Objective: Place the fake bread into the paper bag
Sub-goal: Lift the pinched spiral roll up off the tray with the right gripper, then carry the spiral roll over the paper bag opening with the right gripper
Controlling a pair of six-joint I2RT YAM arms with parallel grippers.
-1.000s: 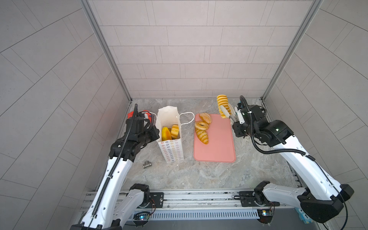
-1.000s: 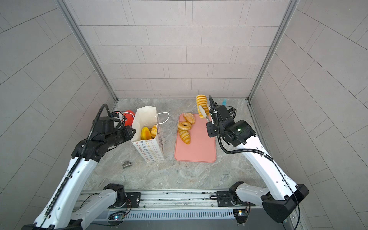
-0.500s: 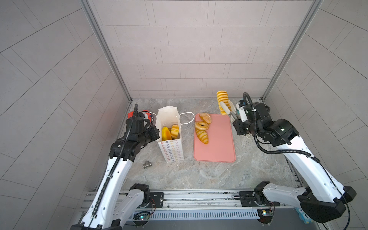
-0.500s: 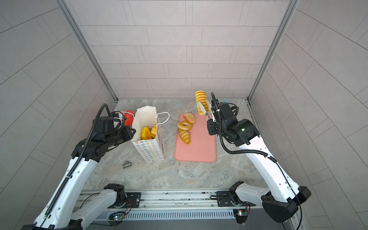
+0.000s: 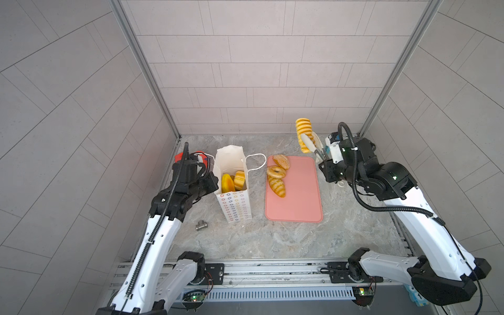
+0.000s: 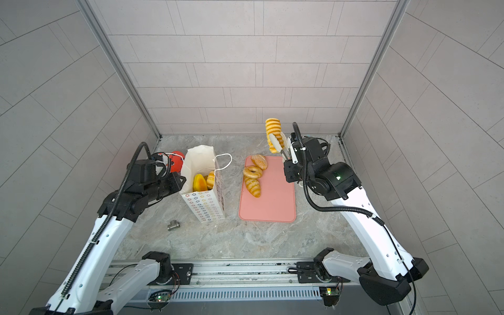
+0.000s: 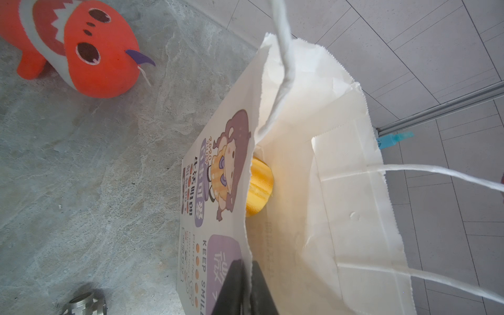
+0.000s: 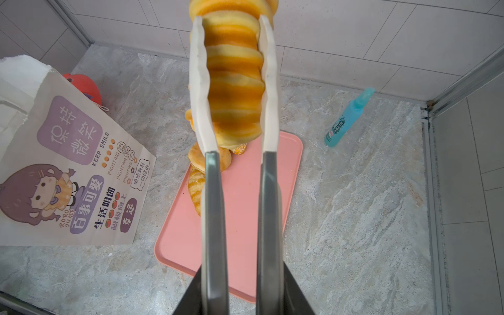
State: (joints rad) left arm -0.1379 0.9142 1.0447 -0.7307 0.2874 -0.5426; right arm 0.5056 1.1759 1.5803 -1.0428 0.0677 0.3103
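The long ridged loaf [image 5: 303, 132] hangs in the air, nearly upright, above the far right corner of the pink tray [image 5: 298, 196]. The right gripper [image 8: 231, 24] clamps it on both flanks, its 2 long white fingers [image 8: 200, 81] pressed into the ridges.

3 more pieces of fake bread lie on the tray's far left part: a sesame bun [image 5: 282, 161], a ring donut [image 5: 269, 172] against it, and a ridged roll [image 5: 277, 187] just beside the donut.

The paper bag [image 5: 236, 208] stands upright on the worktop [image 5: 272, 240] just left of the tray. Its mouth is open and 2 pieces show inside, an orange-yellow bun [image 5: 227, 184] and a ridged piece [image 5: 240, 180] beside it. The left gripper [image 7: 246, 264] is closed on the bag's rim, the paper edge pinched between its black fingers [image 7: 234, 286].

A red plush fish [image 7: 81, 54] lies behind the bag. A small metal fitting [image 5: 201, 225] sits on the worktop near the bag's left. A blue bottle [image 8: 349, 117] lies near the far right corner.
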